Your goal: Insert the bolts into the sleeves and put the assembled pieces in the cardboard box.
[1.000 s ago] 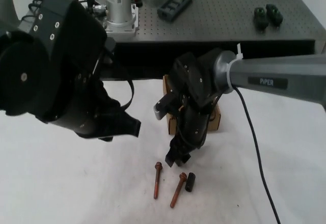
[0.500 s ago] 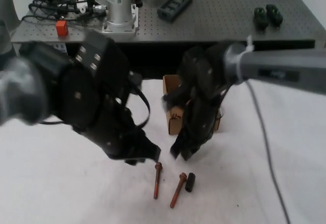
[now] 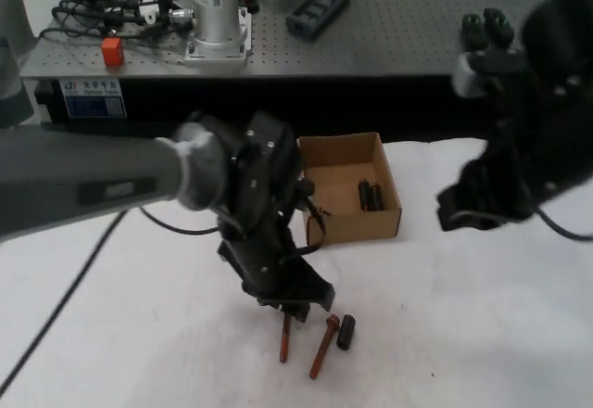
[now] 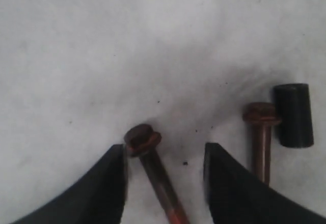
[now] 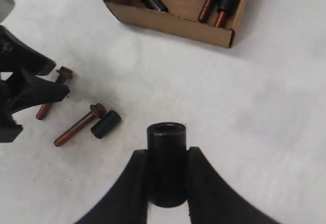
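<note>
While my right gripper (image 5: 167,155) clamps a sleeve (image 5: 166,137), I should centre the open left gripper (image 4: 164,152) over the bolt (image 4: 155,178) near the cardboard box (image 5: 168,23), then close gently.

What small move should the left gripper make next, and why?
Probably shut the left gripper on the bolt. Its open fingers stand on either side of the bolt's shaft, just under the head, low at the cloth. The right gripper holds a sleeve with its bore showing, so a bolt seems to be the missing part.
</note>
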You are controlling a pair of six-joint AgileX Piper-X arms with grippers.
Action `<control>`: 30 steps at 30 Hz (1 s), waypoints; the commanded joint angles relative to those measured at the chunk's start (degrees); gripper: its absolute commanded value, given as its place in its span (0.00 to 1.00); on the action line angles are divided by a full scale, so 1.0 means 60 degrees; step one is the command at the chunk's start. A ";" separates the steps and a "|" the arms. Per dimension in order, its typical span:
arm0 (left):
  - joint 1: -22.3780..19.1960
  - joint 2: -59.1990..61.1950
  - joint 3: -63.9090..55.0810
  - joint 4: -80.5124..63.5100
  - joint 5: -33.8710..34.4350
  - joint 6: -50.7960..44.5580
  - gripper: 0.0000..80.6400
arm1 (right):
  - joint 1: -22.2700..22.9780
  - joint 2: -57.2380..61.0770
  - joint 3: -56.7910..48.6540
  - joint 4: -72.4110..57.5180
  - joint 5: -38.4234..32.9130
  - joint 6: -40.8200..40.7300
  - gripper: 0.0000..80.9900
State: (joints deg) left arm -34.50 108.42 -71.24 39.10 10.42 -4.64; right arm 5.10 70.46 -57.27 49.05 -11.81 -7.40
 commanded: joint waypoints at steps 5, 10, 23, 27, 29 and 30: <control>-0.0106 0.1238 -0.1232 0.1367 -0.0320 -0.0224 0.43 | -0.0087 -0.0786 0.0402 -0.0085 -0.0052 0.0252 0.01; -0.0106 0.1257 -0.1230 0.1762 -0.0394 -0.0358 0.40 | -0.0087 -0.0917 0.0402 -0.0085 -0.0052 0.0455 0.01; -0.0106 0.1165 -0.1230 0.1612 0.0286 -0.0358 0.01 | -0.0087 -0.0917 0.0402 -0.0033 -0.0118 0.0636 0.01; -0.0106 0.0300 -0.1206 0.1225 0.0652 -0.0358 0.01 | -0.0087 -0.1182 0.0604 -0.0009 -0.0394 0.0585 0.01; -0.0034 -0.0499 -0.1017 0.0605 0.1032 -0.0375 0.01 | -0.0087 -0.1578 0.0993 -0.0076 -0.0635 0.0436 0.01; 0.0022 -0.1048 -0.0757 -0.0011 0.1348 -0.0369 0.01 | -0.0087 -0.1775 0.1250 -0.0136 -0.0863 0.0444 0.01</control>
State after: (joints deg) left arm -34.86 109.09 -77.37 46.35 14.30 -6.25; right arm 4.93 61.14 -50.29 48.74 -14.35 -4.11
